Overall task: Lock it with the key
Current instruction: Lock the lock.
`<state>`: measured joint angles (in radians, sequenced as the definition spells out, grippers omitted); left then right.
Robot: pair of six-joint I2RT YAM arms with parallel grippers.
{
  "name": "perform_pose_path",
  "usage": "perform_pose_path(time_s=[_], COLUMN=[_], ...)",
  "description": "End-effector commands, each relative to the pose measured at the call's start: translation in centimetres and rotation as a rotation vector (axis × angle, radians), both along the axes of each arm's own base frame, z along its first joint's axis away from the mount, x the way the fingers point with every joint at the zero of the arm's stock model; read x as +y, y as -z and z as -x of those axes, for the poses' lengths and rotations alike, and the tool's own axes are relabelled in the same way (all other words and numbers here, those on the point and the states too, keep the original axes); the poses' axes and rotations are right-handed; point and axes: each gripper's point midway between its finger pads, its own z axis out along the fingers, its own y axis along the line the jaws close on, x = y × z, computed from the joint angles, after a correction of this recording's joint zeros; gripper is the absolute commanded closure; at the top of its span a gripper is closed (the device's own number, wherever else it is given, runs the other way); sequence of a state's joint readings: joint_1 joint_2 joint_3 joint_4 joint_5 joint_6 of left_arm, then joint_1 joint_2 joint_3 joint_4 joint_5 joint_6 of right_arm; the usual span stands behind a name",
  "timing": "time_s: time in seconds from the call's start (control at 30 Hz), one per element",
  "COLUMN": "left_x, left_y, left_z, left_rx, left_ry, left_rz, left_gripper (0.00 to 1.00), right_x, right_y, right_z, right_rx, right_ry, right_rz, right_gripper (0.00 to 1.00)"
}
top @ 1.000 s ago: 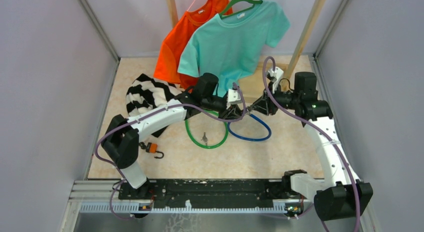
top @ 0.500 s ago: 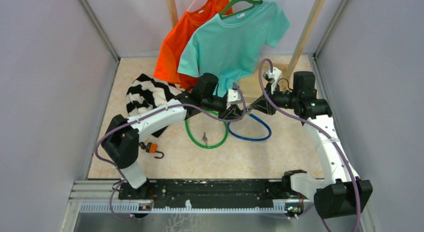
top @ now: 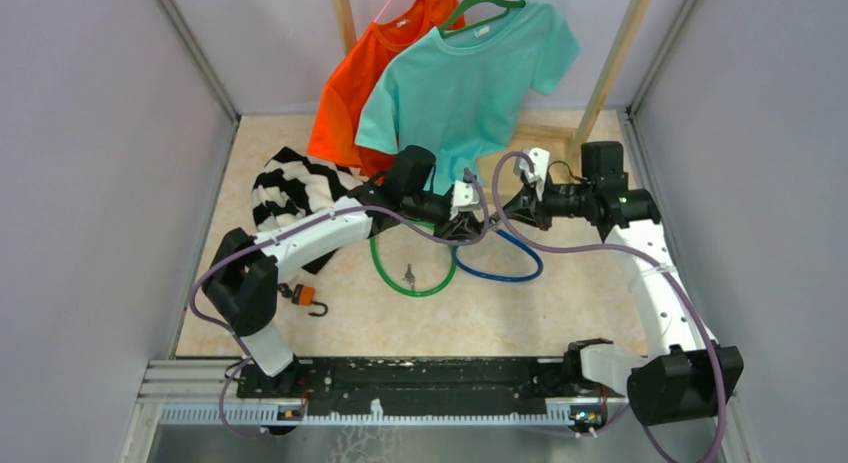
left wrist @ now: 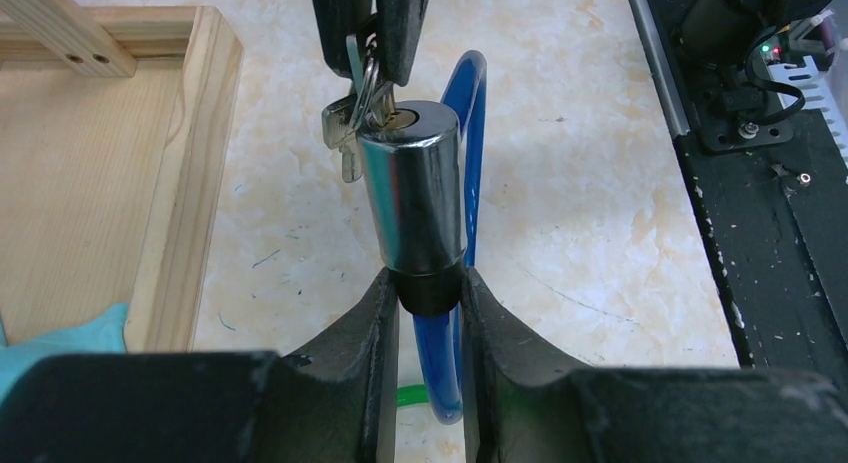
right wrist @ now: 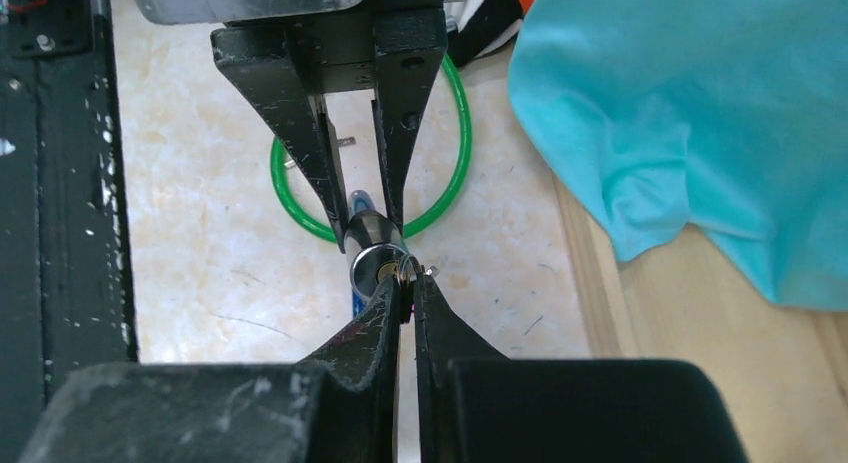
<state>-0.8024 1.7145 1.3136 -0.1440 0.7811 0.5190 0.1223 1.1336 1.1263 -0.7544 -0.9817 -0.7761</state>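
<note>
Clamping the black collar at the foot of the chrome lock cylinder (left wrist: 415, 183), the left gripper (left wrist: 428, 283) is seen with its jaws drawn narrow around it, exactly as it was a second ago. The cylinder is held above the table (top: 450, 318), its keyhole end turned toward the other arm. The right gripper (right wrist: 405, 283) is met there: its fingers are now pressed together on the key (left wrist: 360, 53), which is seated in the keyhole, whereas a second earlier those jaws were still parted. A spare key (left wrist: 343, 133) is hung from the ring beside the cylinder's end face.

Since the earlier top view, the right wrist has been turned, and the right arm's purple cable (top: 500, 198) is now looped further over toward the left gripper. The left arm is unmoved.

From the cylinder the blue cable (top: 515, 271) is trailed down in a loop onto the table, just beside the green cable (top: 385, 273), inside which a small key (top: 408, 275) is lying. An orange strap piece with a black hook is left near the left arm's elbow. Further back, a striped cloth (top: 290, 188), an orange shirt (top: 345, 88) and a teal shirt (top: 470, 78) are unchanged.
</note>
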Motion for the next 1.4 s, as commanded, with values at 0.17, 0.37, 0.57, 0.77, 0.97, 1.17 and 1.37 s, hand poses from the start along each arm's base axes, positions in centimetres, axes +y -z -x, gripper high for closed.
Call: perform_pose_path(time_s=[0.17,0.37,0.57,0.77,0.97,1.17,1.37], left_x=[0.0,0.1,0.3,0.5,0.4,0.7,1.0], left_y=[-1.0,-0.8,-0.2,0.3,0.6,1.3,2.2], left_z=[2.7,2.7,2.3,1.9,1.7,1.6,1.5], left_rx=[-0.003,0.003,0.001,-0.01,-0.012,-0.014,-0.013], left_ry=[0.139,0.13,0.104,0.078,0.07,0.055,0.04], left_rz=[0.042,0.037,0.019,0.002,-0.003,-0.015,-0.029], left_gripper=[1.0,1.0,1.0,1.0,1.0,1.0,1.0], right_x=[-0.3,-0.7,-1.1,-1.3,-1.8,-2.0,-2.2], right_y=[-0.1,-0.6,-2.4,-3.7,-4.3,-4.9,-6.0], right_z=[-1.2,-1.7,-2.2,-1.8,-2.1,-2.6,-2.8], right_rx=[-0.27,-0.321,-0.413,-0.439,-0.454,-0.452,-0.443], right_ry=[-0.232,-0.273,-0.23,-0.211,-0.187,-0.167,-0.152], right_rz=[0.161,0.215,0.234,0.246,0.276,0.283,0.285], right_gripper=[1.0,1.0,1.0,1.0,1.0,1.0,1.0])
